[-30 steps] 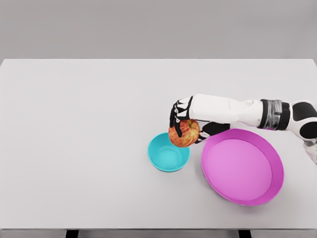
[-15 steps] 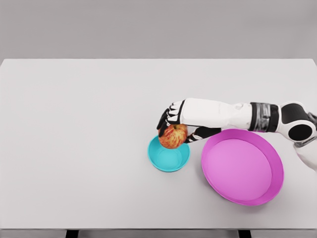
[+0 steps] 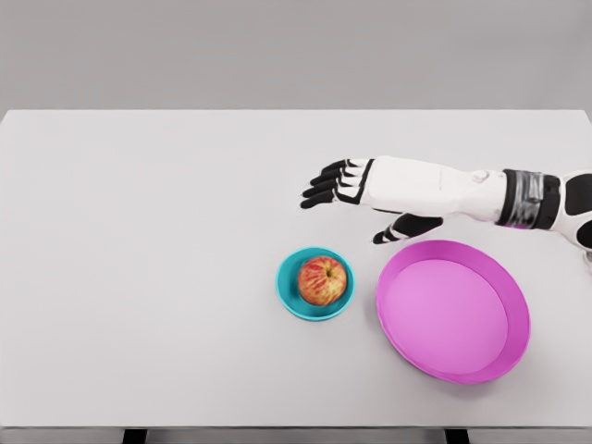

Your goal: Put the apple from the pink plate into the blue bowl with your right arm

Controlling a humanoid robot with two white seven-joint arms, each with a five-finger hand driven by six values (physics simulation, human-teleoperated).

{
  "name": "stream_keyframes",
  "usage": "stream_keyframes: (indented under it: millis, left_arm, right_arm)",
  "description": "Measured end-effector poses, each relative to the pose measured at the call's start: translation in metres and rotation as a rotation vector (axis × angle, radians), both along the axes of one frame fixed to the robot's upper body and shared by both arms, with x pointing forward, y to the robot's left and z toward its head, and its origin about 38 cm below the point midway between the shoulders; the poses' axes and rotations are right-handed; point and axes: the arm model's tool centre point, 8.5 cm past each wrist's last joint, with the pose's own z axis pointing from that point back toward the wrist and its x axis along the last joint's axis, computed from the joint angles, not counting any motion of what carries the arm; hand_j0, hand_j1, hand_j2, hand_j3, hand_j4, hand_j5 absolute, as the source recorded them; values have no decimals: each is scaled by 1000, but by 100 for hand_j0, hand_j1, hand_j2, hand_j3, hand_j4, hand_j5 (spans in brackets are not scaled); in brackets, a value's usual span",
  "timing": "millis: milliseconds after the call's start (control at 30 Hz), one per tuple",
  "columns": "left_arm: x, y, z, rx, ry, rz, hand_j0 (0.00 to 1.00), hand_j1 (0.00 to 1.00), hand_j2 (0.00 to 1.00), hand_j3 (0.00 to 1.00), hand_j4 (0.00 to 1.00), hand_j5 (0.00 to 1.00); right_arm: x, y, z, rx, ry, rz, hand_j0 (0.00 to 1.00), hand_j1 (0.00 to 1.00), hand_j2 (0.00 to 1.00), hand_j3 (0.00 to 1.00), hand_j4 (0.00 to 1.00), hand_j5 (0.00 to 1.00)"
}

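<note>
Resting in the blue bowl (image 3: 314, 284) just left of the pink plate (image 3: 452, 311), the apple (image 3: 323, 279) looks delivered, so the right hand (image 3: 356, 189) hovers behind the bowl with fingers (image 3: 319, 194) spread, holding nothing.

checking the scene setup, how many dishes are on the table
2. The blue bowl sits near the table's middle with the apple inside it. The pink plate lies just to its right, with nothing on it. Nothing seems hidden.

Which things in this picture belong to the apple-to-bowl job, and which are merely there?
Belonging to the job:
apple, lying in the blue bowl
pink plate
right hand, fingers spread, holding nothing

Merely there:
white table
</note>
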Motion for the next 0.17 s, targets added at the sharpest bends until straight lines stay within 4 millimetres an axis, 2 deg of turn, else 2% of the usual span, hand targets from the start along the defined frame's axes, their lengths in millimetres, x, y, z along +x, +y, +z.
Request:
stream_keyframes:
  millis: [167]
  left_arm:
    - [1, 0, 0, 2, -2, 1, 100, 100, 100, 100, 100, 100]
  right_arm:
    - [0, -15, 1, -32, -2, -27, 100, 100, 100, 100, 100, 100]
